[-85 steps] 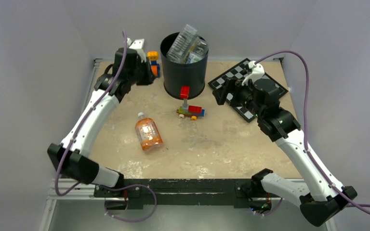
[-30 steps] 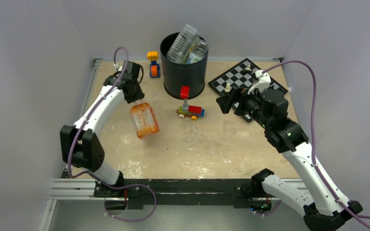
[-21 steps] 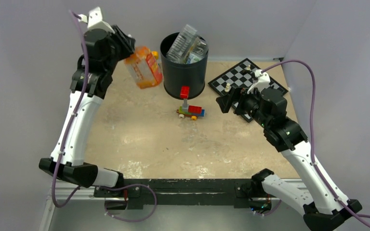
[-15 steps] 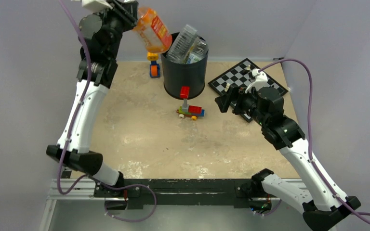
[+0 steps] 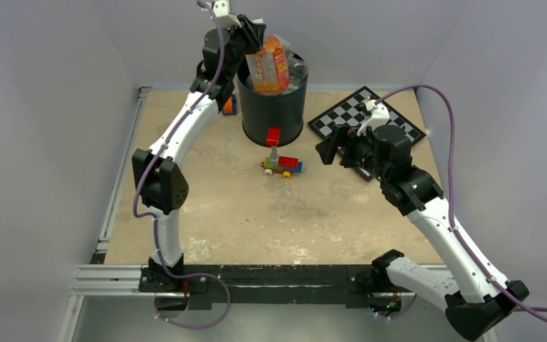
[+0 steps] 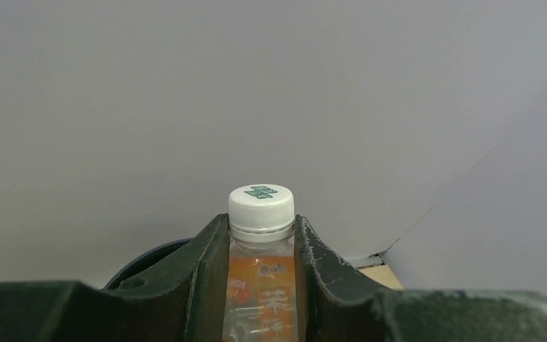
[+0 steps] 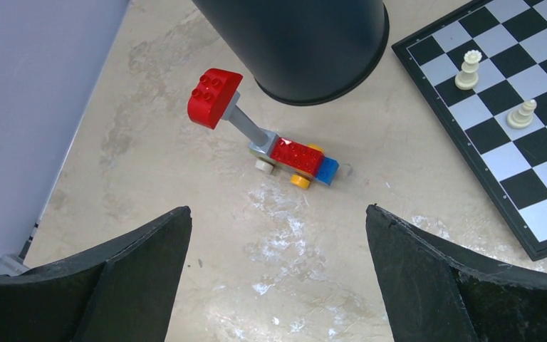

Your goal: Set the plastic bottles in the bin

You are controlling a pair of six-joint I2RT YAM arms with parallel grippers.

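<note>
Left gripper [image 6: 261, 235] clamped round orange bottle [image 5: 268, 65] neck, held over bin [image 5: 274, 114]

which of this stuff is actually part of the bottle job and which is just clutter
Part of the job:
- orange bottle, held over the bin by the left gripper
- clear bottle in the bin
- bin

Just lying about:
- brick car
- brick figure
- chessboard with chess pieces

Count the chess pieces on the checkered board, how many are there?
2. Both are white and stand on the chessboard: the crowned piece nearer the bin, the pointed piece just beside it. The board runs past the picture's edge, so more may be hidden.
</note>
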